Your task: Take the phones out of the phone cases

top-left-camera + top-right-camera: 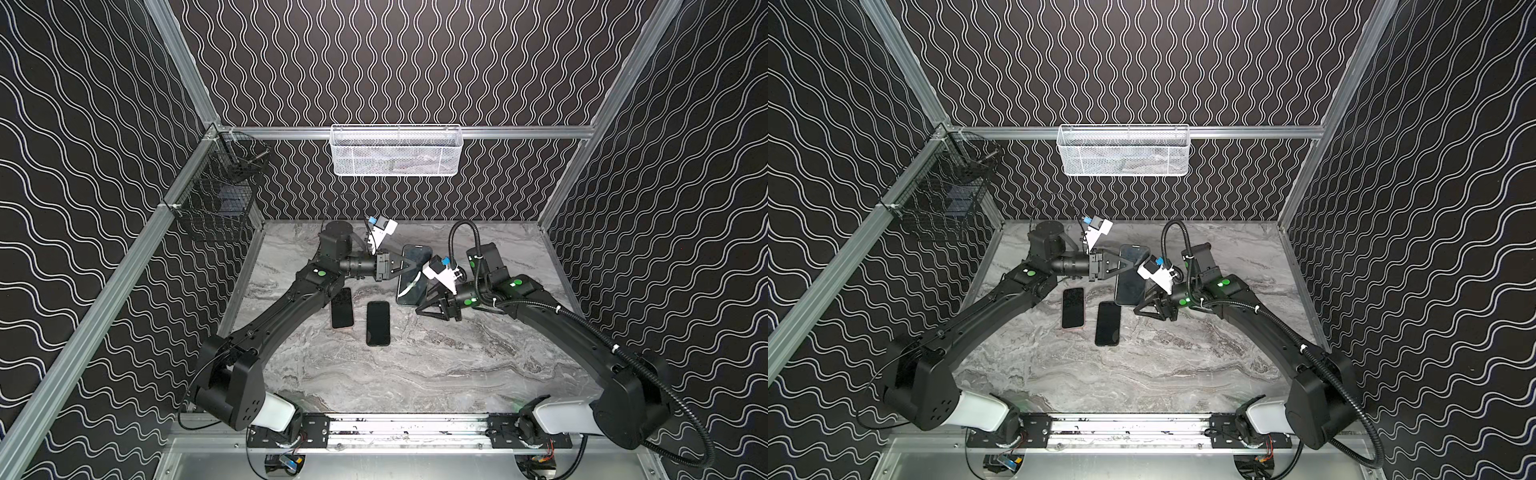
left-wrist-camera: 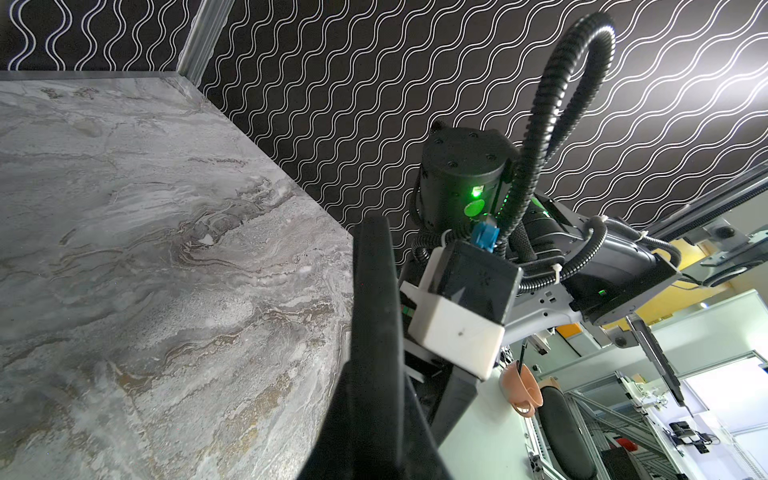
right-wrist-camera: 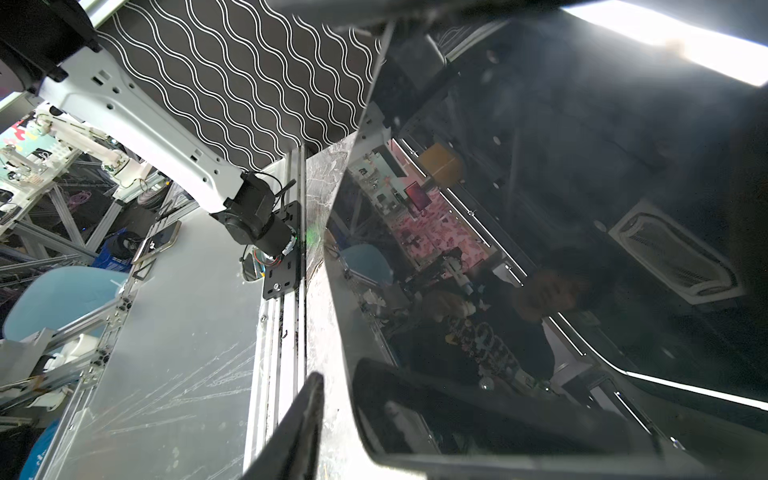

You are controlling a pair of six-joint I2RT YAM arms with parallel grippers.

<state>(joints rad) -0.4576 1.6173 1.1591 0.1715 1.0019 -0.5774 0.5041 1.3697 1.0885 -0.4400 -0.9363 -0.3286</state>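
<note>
— What do you make out from above?
— In both top views the phone (image 1: 410,289) (image 1: 1129,286) is tipped up over the back middle of the marble table (image 1: 415,374), screen to the camera. The left gripper (image 1: 409,266) (image 1: 1128,262) pinches its left long edge, jaws all but together. The right gripper (image 1: 424,301) (image 1: 1142,301) sits at its lower right corner. I can't pick the phone case out from the phone.
— Anything else down there?
— Two spare phones (image 1: 342,307) (image 1: 378,318) lie flat, just left of it.
— And the left wrist camera?
— Its dark fingers (image 2: 374,311) are pressed close together, marble on one side and the other arm's camera block (image 2: 457,316) close on the other.
— The right wrist camera?
— The glossy screen (image 3: 540,208) fills most of it. One finger (image 3: 303,424) stands clear of the phone's edge, and the jaws are apart. I can't tell whether they press on it.
</note>
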